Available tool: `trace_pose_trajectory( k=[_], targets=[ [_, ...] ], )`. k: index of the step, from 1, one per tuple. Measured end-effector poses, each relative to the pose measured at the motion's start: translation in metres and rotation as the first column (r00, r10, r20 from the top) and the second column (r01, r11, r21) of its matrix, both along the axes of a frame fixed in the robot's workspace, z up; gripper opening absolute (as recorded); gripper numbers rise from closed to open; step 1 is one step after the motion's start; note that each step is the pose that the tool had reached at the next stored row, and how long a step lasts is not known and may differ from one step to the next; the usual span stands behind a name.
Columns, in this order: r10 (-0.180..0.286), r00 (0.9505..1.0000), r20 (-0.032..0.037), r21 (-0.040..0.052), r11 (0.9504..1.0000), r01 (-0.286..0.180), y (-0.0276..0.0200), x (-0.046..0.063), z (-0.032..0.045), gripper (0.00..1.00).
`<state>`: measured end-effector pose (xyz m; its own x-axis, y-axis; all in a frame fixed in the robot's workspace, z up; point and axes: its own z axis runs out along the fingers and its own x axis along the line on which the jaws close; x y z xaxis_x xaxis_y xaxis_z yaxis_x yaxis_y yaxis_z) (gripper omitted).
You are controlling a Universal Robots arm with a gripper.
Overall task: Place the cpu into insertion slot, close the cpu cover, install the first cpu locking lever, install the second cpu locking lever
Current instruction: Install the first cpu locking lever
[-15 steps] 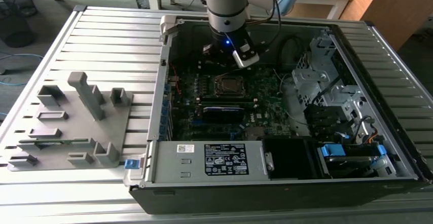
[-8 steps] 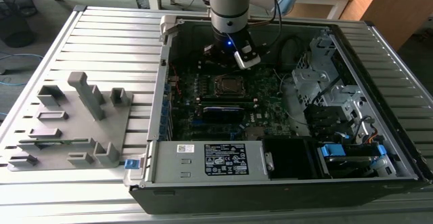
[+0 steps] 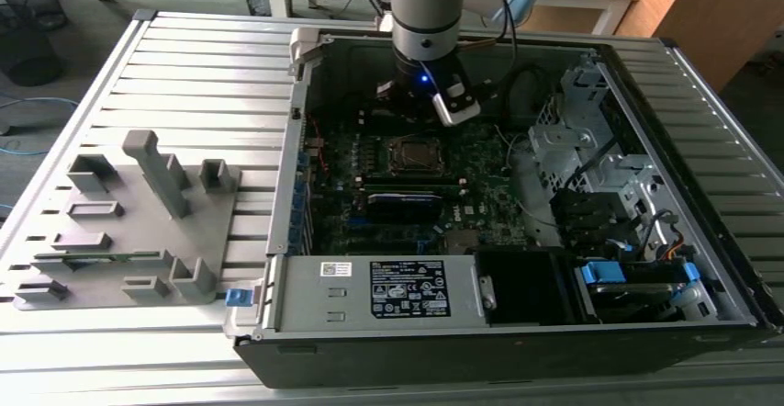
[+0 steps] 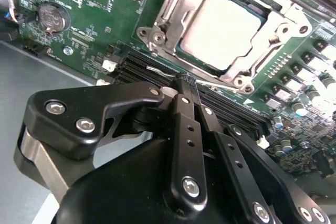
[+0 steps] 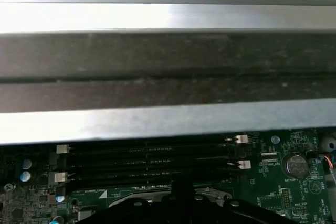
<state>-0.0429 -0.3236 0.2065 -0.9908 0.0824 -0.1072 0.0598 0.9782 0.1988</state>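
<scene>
Fingers drawn narrow, my gripper [image 4: 185,83] hangs near the insertion slot [image 3: 417,154], where the chip is already seated.

The second wrist view shows the cpu [image 4: 220,27] lying flat in the slot, with the cpu cover [image 4: 176,6] down around its edges. My fingertips are pressed together against a thin metal lever [image 4: 157,70]; I cannot tell whether they pinch it. The exterior view places me over the open computer case [image 3: 285,213]. The first wrist view adds black memory slots [image 5: 147,158], a coin battery [image 5: 294,164] and the grey case wall [image 5: 168,121].
</scene>
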Motion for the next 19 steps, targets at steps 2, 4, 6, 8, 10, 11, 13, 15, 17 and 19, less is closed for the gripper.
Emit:
trace_pose_trajectory(
  k=[2, 4, 6, 8, 10, 11, 13, 15, 17, 19],
  targets=[
    [-0.001, 1.0, -0.0002, -0.0001, 1.0, 0.001, 0.0, 0.0005, -0.0001, 0.11],
    [-0.001, 1.0, -0.0001, -0.0001, 1.0, 0.001, 0.0001, 0.0006, -0.0006, 0.11],
    [-0.001, 1.0, -0.0001, -0.0014, 1.0, 0.001, 0.0001, 0.0007, -0.0015, 0.11],
    [-0.002, 1.0, -0.0001, -0.0052, 1.0, 0.002, 0.0001, 0.0006, -0.0029, 0.11],
    [-0.003, 1.0, -0.0001, -0.0094, 1.0, 0.003, 0.0001, 0.0006, -0.0042, 0.11],
    [-0.003, 1.0, -0.0001, -0.012, 0.9999, 0.003, 0.0002, 0.0006, -0.0047, 0.11],
    [-0.004, 1.0, -0.0002, -0.0186, 0.9998, 0.004, 0.0004, 0.0006, -0.0056, 0.11],
    [-0.005, 1.0, -0.0003, -0.0221, 0.9997, 0.005, 0.0015, 0.0006, -0.0058, 0.11],
    [-0.007, 1.0, -0.0002, -0.0238, 0.9997, 0.007, 0.0039, 0.0007, -0.0058, 0.11],
    [-0.01, 1.0, -0.0001, -0.0261, 0.9996, 0.01, 0.0093, 0.0007, -0.006, 0.11]
  ],
)
